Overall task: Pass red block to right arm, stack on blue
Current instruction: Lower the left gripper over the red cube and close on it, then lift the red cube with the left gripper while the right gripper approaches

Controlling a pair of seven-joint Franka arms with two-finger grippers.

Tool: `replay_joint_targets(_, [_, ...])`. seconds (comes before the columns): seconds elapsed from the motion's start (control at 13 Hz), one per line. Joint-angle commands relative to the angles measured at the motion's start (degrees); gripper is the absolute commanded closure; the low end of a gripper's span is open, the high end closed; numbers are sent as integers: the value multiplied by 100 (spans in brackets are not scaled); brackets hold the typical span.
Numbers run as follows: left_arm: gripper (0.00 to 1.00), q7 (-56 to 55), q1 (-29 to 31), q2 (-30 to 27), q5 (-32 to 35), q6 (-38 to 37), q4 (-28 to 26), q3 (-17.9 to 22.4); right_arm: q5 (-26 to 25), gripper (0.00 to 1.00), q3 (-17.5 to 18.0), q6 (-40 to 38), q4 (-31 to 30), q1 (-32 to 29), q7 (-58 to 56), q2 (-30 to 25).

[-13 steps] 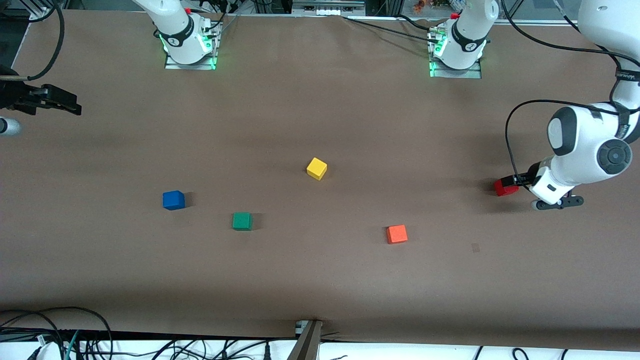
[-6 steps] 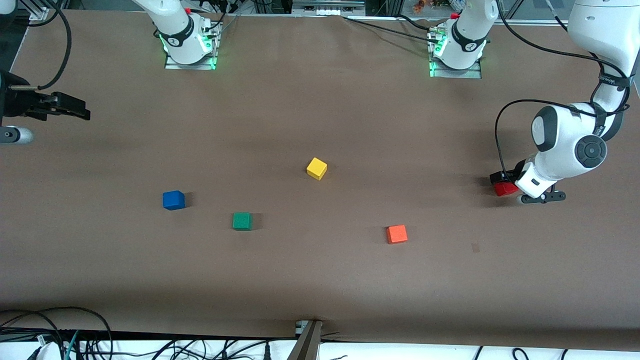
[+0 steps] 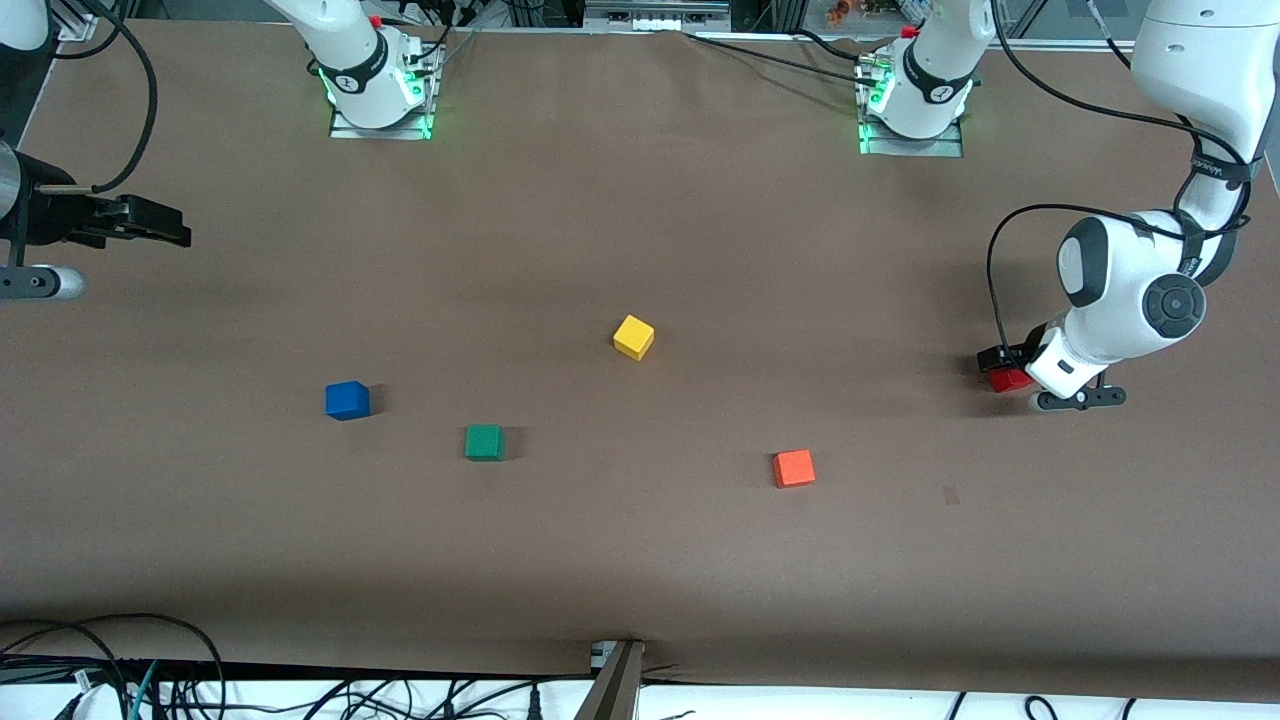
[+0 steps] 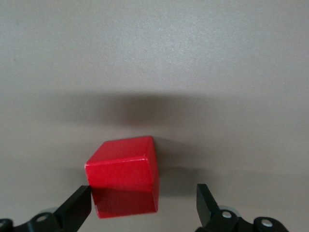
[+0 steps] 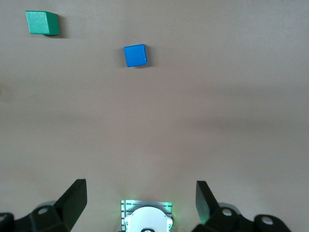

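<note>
Your left tool (image 4: 144, 208) sits low at the left arm's end of the worktop (image 3: 640, 560), its fingers (image 4: 75, 210) apart with the red block (image 4: 123, 176) between them; one finger is at the block's side, the other stands clear. The block rests on the worktop. Your right tool (image 3: 150, 222) hangs over the right arm's end, fingers spread and empty. The blue block (image 3: 347, 400) lies beside a green block (image 3: 484, 442).

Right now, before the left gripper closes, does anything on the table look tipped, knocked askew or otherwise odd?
Nothing stands out. The red block sits flat on the table between the open fingers of the left gripper, off-centre toward one finger. The blue cube sits flat too. The right gripper waits open at its end.
</note>
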Motion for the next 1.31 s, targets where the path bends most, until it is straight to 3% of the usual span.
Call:
replay_joint_targets(0.0, [0, -136, 58, 223, 79, 253, 77, -25, 98, 0, 7, -84, 101, -11, -56, 45])
replay_joint_targets(0.38, [0, -330, 49, 276, 79, 271, 139, -7, 98, 0, 16, -93, 92, -11, -65, 115])
replay_joint_targets(0.62, [14, -698, 50, 443, 71, 271, 157, -7, 116, 0, 25, -101, 84, -3, -65, 141])
replay_joint_targets(0.69, [33, -699, 58, 435, 79, 263, 174, -7, 116, 0, 42, -93, 75, 15, -56, 141])
replay_joint_targets(0.77, [63, -699, 58, 408, 79, 184, 183, -7, 124, 0, 51, -84, 66, 50, -47, 150])
replay_joint_targets(0.85, [74, -673, 58, 391, 79, 140, 183, -7, 290, 0, 51, -84, 66, 120, -30, 194])
replay_joint_targets(1.08, [93, -620, 76, 111, 88, 131, 201, -16, 975, 0, 43, -40, 57, 147, 23, 439])
replay_joint_targets(1.23, [94, -568, 67, -83, 79, 122, 201, -112, 1344, 0, 51, 48, 57, 243, 32, 598])
